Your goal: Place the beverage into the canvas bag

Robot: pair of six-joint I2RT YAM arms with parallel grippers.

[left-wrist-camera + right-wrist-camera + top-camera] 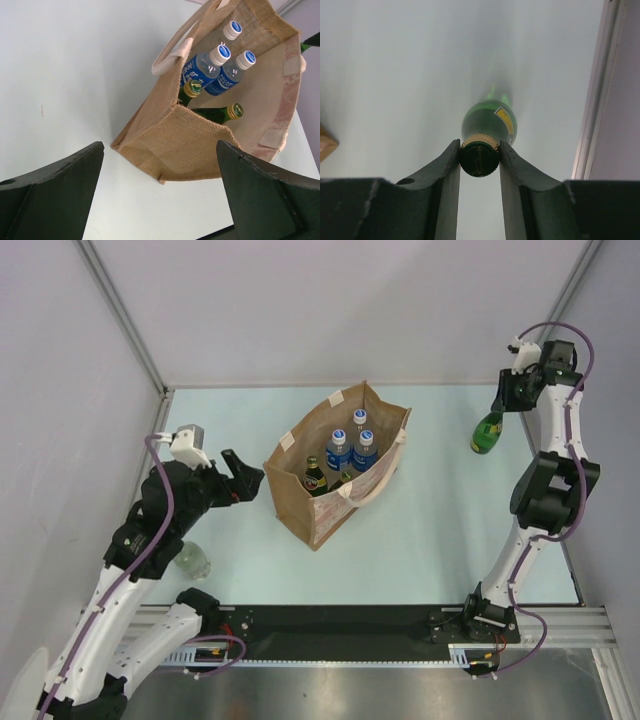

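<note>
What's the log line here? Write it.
right end effector: shut on green bottle | left end effector: open | canvas bag: holds five bottles

in the right wrist view the green bottle [487, 120] blurs below its shoulder, its label unreadable, and only a corner of the canvas bag [326, 142] shows at the left edge. from the left wrist, the bag's near wall hides the bodies of the two gold-capped bottles [192, 89]. in the top view a clear object [191, 563] sits half under the left arm [150, 518], too hidden to name.
</note>
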